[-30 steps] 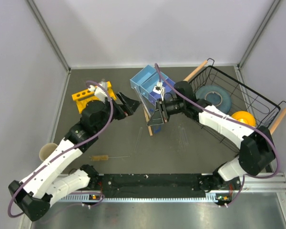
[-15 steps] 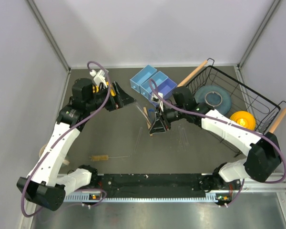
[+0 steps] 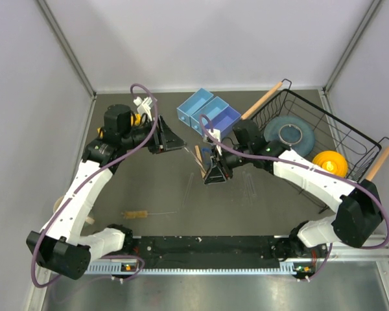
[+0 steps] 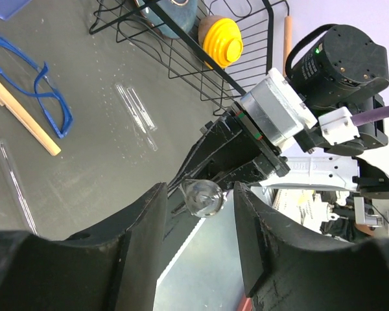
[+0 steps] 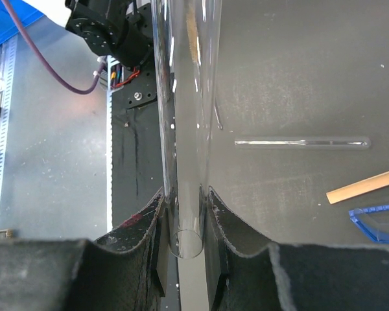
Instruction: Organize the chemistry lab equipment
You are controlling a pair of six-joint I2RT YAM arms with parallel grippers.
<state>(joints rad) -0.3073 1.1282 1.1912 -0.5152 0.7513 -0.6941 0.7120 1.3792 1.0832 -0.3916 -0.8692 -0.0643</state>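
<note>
At the centre of the table, the right gripper (image 3: pixel 215 172) was clamped on a tube (image 5: pixel 183 97). The right wrist view showed both fingers (image 5: pixel 139 246) pressed against the tube's walls just above its open end. The rest of its length ran out past the fingertips toward 12 o'clock. The tube was thin, clear, colourless glass.

At 10 o'clock from that gripper, the left gripper (image 3: pixel 167 137) was closing on the same tube (image 4: pixel 203 197). The left wrist view showed it end-on, its rounded closed end suspended in the gap between the two fingers (image 4: pixel 133 227).

The overhead view showed the held tube faintly. It alone showed the brush (image 3: pixel 142 212) at 8 o'clock from the right gripper and the blue bins (image 3: pixel 207 113) at 12 o'clock.

The left wrist view showed:
- the whole safety glasses (image 4: pixel 48 97) just beside the wooden stick (image 4: pixel 23 110);
- a tube pair (image 4: pixel 136 116) lying side by side;
- the wire basket (image 4: pixel 181 58) holding the yellow bowl (image 4: pixel 222 39).

The right wrist view showed a loose tube (image 5: pixel 301 142) lying flat at 3 o'clock from the held tube.
</note>
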